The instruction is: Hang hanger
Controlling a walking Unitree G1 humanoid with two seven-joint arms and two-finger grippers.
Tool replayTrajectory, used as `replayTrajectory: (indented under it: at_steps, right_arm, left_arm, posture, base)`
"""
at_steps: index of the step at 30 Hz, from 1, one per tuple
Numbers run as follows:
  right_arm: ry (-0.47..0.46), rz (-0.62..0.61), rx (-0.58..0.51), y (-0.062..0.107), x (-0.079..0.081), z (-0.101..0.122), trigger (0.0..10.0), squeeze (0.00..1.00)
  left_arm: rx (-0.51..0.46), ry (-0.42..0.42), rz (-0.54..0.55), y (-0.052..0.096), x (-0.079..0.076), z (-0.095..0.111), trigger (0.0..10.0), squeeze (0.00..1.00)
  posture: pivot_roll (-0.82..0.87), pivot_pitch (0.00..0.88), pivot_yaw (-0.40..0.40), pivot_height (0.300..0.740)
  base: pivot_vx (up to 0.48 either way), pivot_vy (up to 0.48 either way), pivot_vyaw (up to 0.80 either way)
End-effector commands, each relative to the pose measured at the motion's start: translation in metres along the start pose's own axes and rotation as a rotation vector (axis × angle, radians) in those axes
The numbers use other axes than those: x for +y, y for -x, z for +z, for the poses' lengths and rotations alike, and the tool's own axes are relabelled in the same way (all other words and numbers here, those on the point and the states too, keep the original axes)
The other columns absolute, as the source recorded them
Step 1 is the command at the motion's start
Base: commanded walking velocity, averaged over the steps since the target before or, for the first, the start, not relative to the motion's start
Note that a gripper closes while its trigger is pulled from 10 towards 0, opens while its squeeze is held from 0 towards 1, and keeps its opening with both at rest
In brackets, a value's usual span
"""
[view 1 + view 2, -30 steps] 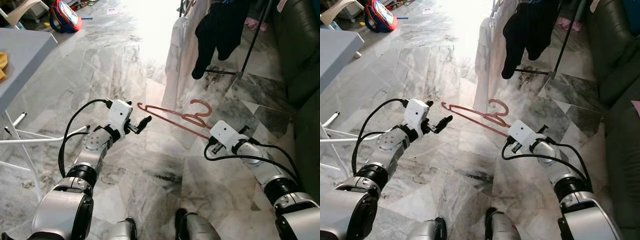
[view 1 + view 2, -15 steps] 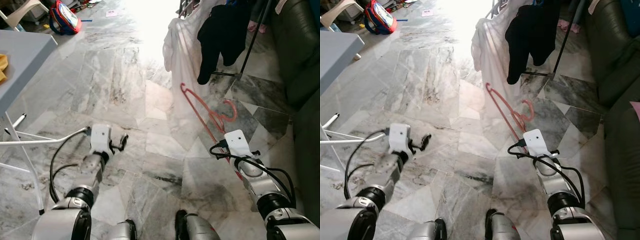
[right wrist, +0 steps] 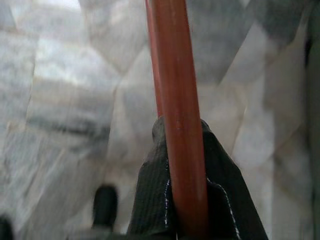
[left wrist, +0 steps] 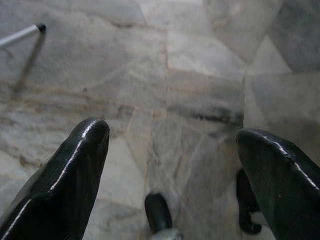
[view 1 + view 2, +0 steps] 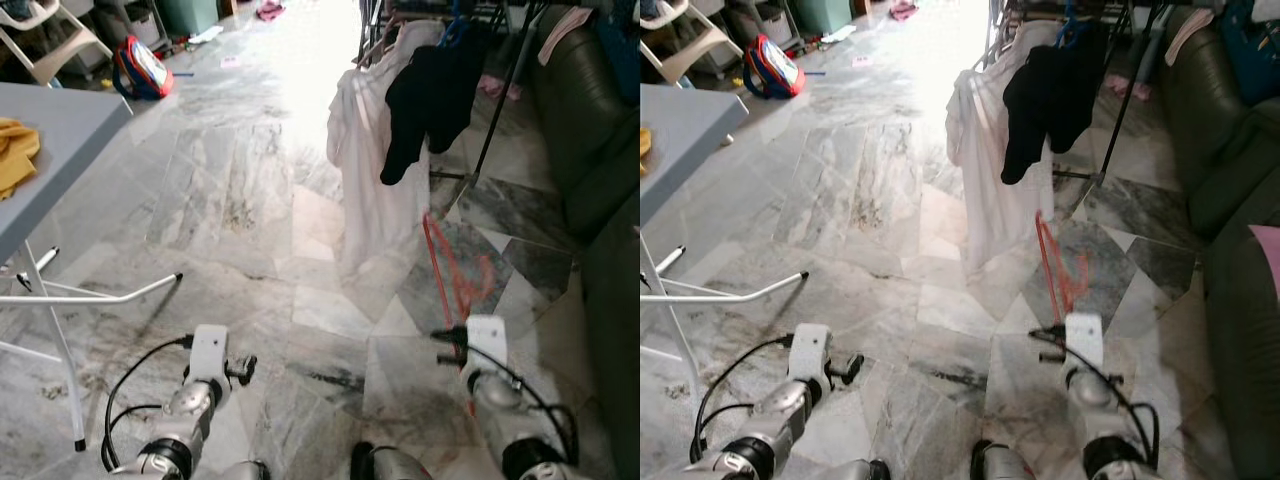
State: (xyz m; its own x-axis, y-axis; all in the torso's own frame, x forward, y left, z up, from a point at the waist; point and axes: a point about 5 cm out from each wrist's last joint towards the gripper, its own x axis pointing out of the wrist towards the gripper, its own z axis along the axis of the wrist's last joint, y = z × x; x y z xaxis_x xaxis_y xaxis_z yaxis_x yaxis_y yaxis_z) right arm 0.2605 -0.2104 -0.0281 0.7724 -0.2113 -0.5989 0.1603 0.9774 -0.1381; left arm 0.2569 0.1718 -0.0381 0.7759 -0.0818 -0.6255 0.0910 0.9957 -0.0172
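Scene: marble floor seen from the head camera, bright glare at top centre of the frame.
Right gripper: low right in the eye views, wrist housing near the bottom edge; its black fingers are closed tight around a red bar, one pad on each side of it, as the right wrist view shows.
Hanger: red, held by the right gripper; in the left eye view it rises from the gripper toward centre right of the frame, its upper end close to the hem of the white garment, its loop to the right over dark and pale tiles. Motion blur softens its outline.
Left gripper: lower left of the eye views, just above the bottom edge, arm low over the floor; fingers spread wide apart with nothing between them, only marble tiles beyond.
Rack: dark slanted pole at upper right, feet on the floor.
White garment: hangs from the rack, upper centre right, reaching nearly to the floor.
Black garment: hangs just right of the white one, partly overlapping it.
Table: grey top at the left edge, white legs splayed below it.
Yellow cloth: on the table, far left edge.
Bag: red and blue, on the floor at upper left.
Sofa: dark, along the right edge.
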Motion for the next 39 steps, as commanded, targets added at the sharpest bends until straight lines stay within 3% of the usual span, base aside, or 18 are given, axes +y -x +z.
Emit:
replayTrajectory:
  at_steps: [1,9,13,15,18,20,22,26,36,39]
  right_arm:
    - [-0.026,-0.022,0.035,0.002,0.0,-0.011,10.0,0.0]
    - [-0.084,0.013,0.1,0.008,0.01,-0.033,10.0,0.0]
    - [-0.106,0.021,0.119,0.01,0.015,-0.039,10.0,0.0]
    - [-0.123,0.021,0.153,0.013,0.019,-0.046,10.0,0.0]
    - [-0.108,0.039,0.182,0.015,0.022,-0.054,10.0,0.0]
    - [-0.079,0.052,0.178,0.016,0.022,-0.054,10.0,0.0]
    - [-0.076,0.05,0.177,0.016,0.02,-0.055,10.0,0.0]
    - [-0.092,0.019,0.181,0.016,0.014,-0.057,10.0,0.0]
    - [-0.141,-0.037,0.226,0.022,0.006,-0.072,10.0,0.0]
    - [-0.138,-0.035,0.224,0.022,0.004,-0.073,10.0,0.0]
  left_arm:
    - [0.058,-0.007,0.004,0.003,-0.001,-0.015,10.0,0.0]
    - [0.159,-0.088,-0.02,0.009,-0.005,-0.039,10.0,0.0]
    - [0.177,-0.08,-0.025,0.011,-0.004,-0.042,10.0,0.0]
    - [0.192,-0.12,-0.028,0.011,-0.004,-0.043,10.0,0.0]
    - [0.214,-0.155,-0.001,0.012,-0.002,-0.045,10.0,0.0]
    - [0.216,-0.126,0.012,0.011,-0.001,-0.045,10.0,0.0]
    - [0.209,-0.11,-0.005,0.01,-0.004,-0.043,10.0,0.0]
    - [0.217,-0.191,-0.07,0.009,-0.012,-0.043,10.0,0.0]
    - [0.236,-0.256,-0.086,0.01,-0.007,-0.043,10.0,0.0]
    - [0.23,-0.238,-0.082,0.009,-0.006,-0.041,10.0,0.0]
  posture:
    - [-0.17,0.105,0.011,0.74]
    - [-0.18,0.116,0.024,0.74]
    - [-0.18,0.113,0.037,0.74]
    - [-0.16,0.082,0.019,0.74]
    - [-0.13,0.063,0.012,0.74]
    - [-0.13,0.047,0.023,0.74]
    - [-0.13,0.045,0.026,0.74]
    - [-0.12,0.026,0.058,0.74]
    - [-0.13,0.017,0.111,0.74]
    - [-0.14,0.02,0.095,0.74]
  base:
    - [0.0,0.0,0.0]
    - [0.0,0.0,0.0]
    - [0.0,0.0,0.0]
    - [0.0,0.0,0.0]
    - [0.0,0.0,0.0]
    - [0.0,0.0,0.0]
    - [0.0,0.0,0.0]
    - [0.0,0.0,0.0]
    - [0.0,0.0,0.0]
    - [0.0,0.0,0.0]
